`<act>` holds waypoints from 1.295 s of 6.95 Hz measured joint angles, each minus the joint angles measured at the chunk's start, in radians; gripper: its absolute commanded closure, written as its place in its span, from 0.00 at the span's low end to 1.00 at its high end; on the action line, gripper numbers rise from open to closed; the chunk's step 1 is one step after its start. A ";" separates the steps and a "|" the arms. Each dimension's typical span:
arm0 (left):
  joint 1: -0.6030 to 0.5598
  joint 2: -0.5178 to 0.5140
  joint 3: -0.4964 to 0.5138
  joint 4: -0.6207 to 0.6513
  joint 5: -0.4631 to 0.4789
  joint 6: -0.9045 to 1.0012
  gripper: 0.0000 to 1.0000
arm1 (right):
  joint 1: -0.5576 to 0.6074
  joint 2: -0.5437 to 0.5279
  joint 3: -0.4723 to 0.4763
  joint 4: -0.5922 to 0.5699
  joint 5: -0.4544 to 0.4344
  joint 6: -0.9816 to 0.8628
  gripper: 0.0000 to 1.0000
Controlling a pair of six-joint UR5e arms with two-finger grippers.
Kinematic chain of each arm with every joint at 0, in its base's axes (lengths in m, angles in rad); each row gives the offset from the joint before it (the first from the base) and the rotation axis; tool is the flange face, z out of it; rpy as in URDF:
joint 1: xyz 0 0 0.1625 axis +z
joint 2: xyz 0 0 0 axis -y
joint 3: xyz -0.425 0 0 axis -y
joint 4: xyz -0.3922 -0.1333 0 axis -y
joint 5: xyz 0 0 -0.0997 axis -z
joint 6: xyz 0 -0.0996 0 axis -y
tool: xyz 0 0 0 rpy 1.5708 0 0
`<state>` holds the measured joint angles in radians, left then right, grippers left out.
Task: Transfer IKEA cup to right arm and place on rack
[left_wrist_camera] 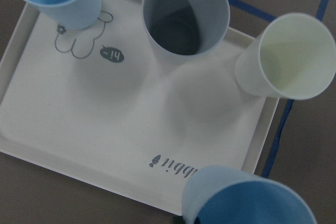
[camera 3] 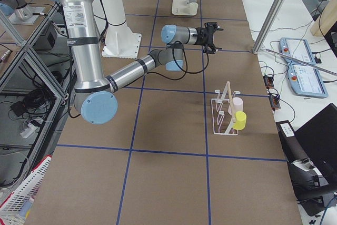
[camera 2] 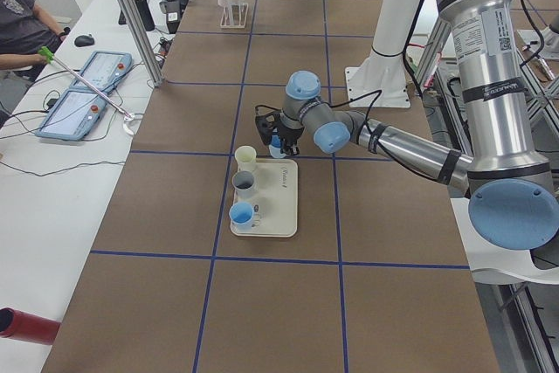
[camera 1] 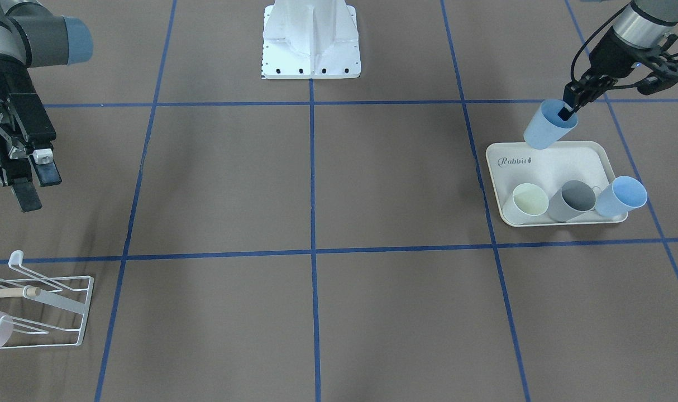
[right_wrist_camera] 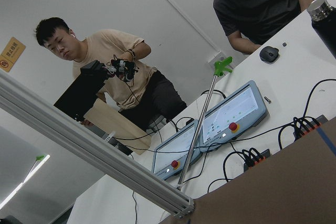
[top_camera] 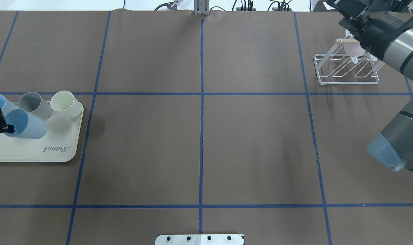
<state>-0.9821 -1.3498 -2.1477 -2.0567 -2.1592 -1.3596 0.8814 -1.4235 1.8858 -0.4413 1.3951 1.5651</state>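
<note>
Brown blue-taped tabletop (camera 1: 383, 184) is shared by a cream rabbit-print tray (camera 1: 573, 167) and a distant white wire rack (camera 1: 65, 312). A light-blue plastic cup (camera 1: 544, 133), judged light, stiff and slick, is held above the tray, rim clamped by the left gripper (camera 1: 568, 110); its bare wall is recommended to the spread-fingered right gripper (camera 1: 36, 190).

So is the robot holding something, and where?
Left end effector pinches a light blue cup by its rim, one finger inside. Right end effector holds nothing.
</note>
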 measured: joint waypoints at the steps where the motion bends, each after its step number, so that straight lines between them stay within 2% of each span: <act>1: -0.009 -0.073 -0.012 0.000 0.000 -0.060 1.00 | -0.013 0.000 0.000 0.024 -0.001 0.009 0.01; 3: -0.004 -0.290 -0.002 -0.002 0.048 -0.269 1.00 | -0.026 0.004 0.003 0.059 0.000 0.084 0.01; 5: 0.026 -0.462 0.034 -0.025 0.110 -0.436 1.00 | -0.037 0.003 0.004 0.115 0.001 0.154 0.01; 6: 0.068 -0.512 0.054 -0.086 0.173 -0.518 1.00 | -0.040 0.002 0.009 0.137 0.010 0.189 0.01; 9: 0.242 -0.598 0.121 -0.367 0.417 -0.770 1.00 | -0.042 0.000 0.024 0.213 0.112 0.325 0.01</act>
<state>-0.7397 -1.9480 -2.0266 -2.4232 -1.7427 -2.1292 0.8391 -1.4240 1.9097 -0.2286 1.5076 1.8897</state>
